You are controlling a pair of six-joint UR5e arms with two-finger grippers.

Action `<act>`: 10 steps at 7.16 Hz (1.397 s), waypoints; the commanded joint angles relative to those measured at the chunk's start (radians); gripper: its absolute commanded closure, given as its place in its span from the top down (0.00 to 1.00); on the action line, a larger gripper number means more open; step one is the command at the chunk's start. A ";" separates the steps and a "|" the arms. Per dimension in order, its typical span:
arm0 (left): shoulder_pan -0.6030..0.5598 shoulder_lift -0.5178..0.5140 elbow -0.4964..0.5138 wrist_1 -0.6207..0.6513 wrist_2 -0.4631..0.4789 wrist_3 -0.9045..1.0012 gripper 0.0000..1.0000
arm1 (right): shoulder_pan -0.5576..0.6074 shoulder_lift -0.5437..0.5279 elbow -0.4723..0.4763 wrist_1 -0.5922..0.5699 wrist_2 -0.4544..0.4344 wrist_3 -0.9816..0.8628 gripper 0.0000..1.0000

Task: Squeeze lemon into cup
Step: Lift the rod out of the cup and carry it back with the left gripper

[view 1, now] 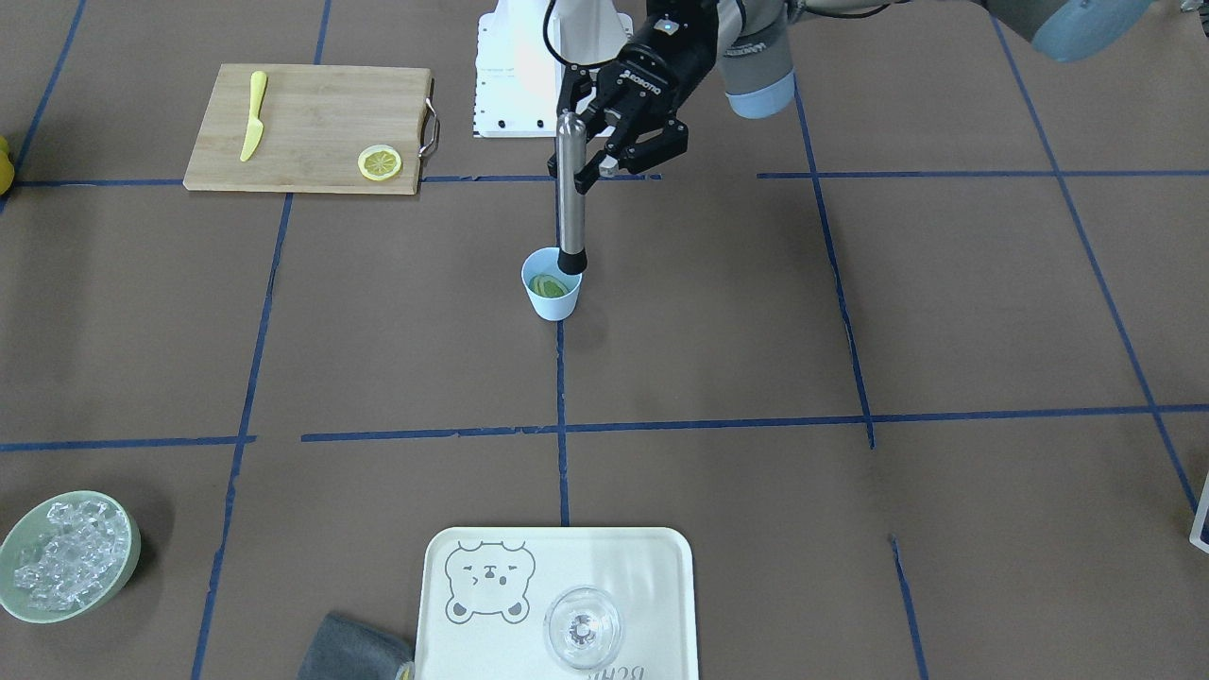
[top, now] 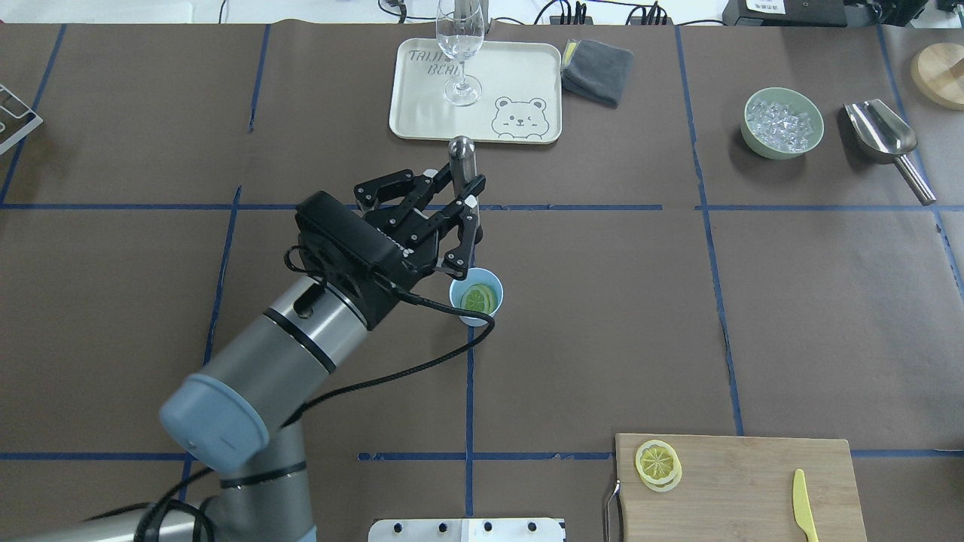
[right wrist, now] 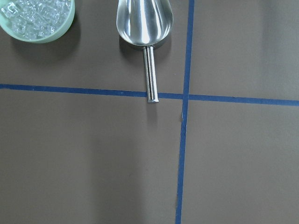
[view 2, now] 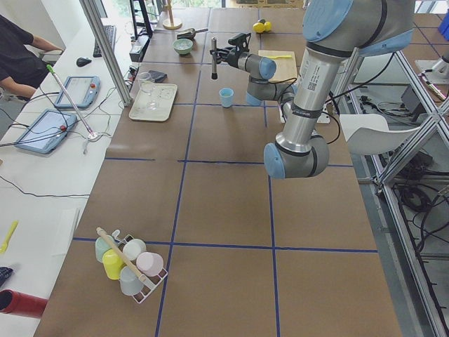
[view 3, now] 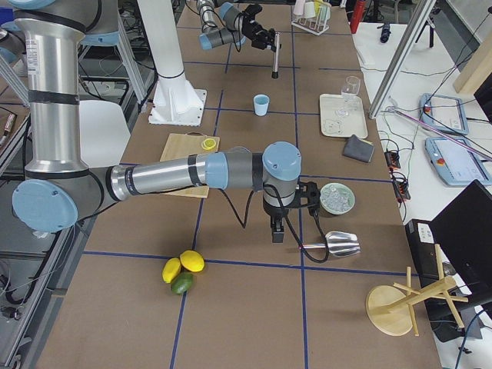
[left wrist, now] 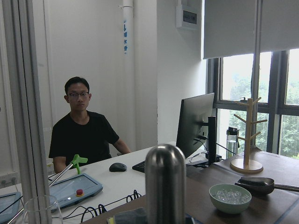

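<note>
Left pincer [view 1: 578, 146] holds muddler [view 1: 570, 198] upright — tip clear of cup [view 1: 553, 300].

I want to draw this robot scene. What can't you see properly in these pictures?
- Metal muddler, lower end: overhead view, the left end effector covers it.
- Lemon in the cup: front view, the muddler's black tip hides part.
- Right end effector: only the right side view shows it.
- Grey cloth: front view, cut off by the bottom edge.
</note>
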State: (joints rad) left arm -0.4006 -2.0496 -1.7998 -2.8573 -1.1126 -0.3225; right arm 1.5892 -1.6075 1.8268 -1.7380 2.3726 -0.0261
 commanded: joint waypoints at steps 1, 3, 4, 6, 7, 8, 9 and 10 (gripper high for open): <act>-0.169 0.131 -0.041 0.001 -0.334 -0.007 0.00 | 0.000 0.000 0.000 0.002 -0.001 0.000 1.00; -0.254 0.273 -0.096 0.027 -0.557 -0.135 0.00 | 0.000 -0.002 0.000 0.000 -0.001 0.000 1.00; -0.294 0.343 -0.143 0.083 -0.682 -0.173 0.00 | 0.001 -0.003 0.002 0.002 -0.001 0.000 1.00; -0.453 0.391 -0.167 0.212 -0.993 -0.250 0.00 | 0.000 0.000 0.006 0.002 -0.003 0.000 1.00; -0.504 0.426 -0.162 0.275 -1.114 -0.265 0.00 | 0.000 0.001 0.012 0.002 -0.004 -0.001 1.00; -0.548 0.459 -0.162 0.359 -1.150 -0.377 0.00 | 0.000 0.001 0.020 0.002 -0.004 -0.001 1.00; -0.578 0.454 -0.159 0.434 -1.159 -0.418 0.00 | 0.000 0.001 0.023 0.003 -0.006 -0.001 1.00; -0.580 0.454 -0.159 0.522 -1.158 -0.418 0.00 | 0.000 0.001 0.028 0.003 -0.006 -0.001 1.00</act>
State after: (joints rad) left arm -0.9613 -1.5991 -1.9601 -2.4381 -2.2577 -0.7139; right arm 1.5892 -1.6062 1.8489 -1.7355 2.3675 -0.0276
